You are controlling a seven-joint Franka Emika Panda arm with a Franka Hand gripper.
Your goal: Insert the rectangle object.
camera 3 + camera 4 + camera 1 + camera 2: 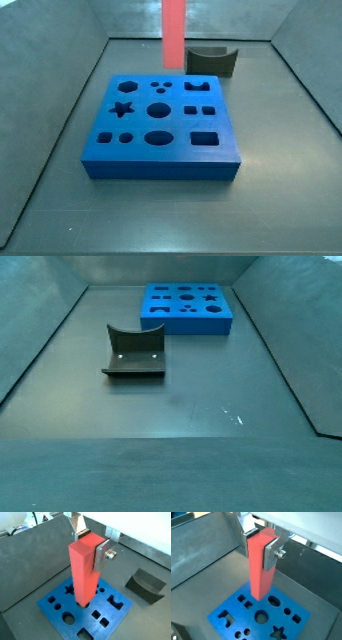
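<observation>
My gripper (pixel 91 544) is shut on the upper end of the rectangle object (pixel 85 572), a long red-pink bar that hangs upright. Both wrist views show a silver finger on either side of the bar (pixel 261 567). Its lower end is over the blue block (pixel 110 612) with shaped holes, near the block's middle (pixel 241 612). In a side view the bar (pixel 174 30) hangs well above the block (pixel 160 170), its lower end showing just past the far edge of the top face. My gripper is out of frame in both side views.
A dark grey curved holder (pixel 210 62) stands on the floor beyond the block; it also shows in a wrist view (pixel 145 585) and in a side view (pixel 134 351), apart from the block (pixel 187 324). Grey walls enclose the floor.
</observation>
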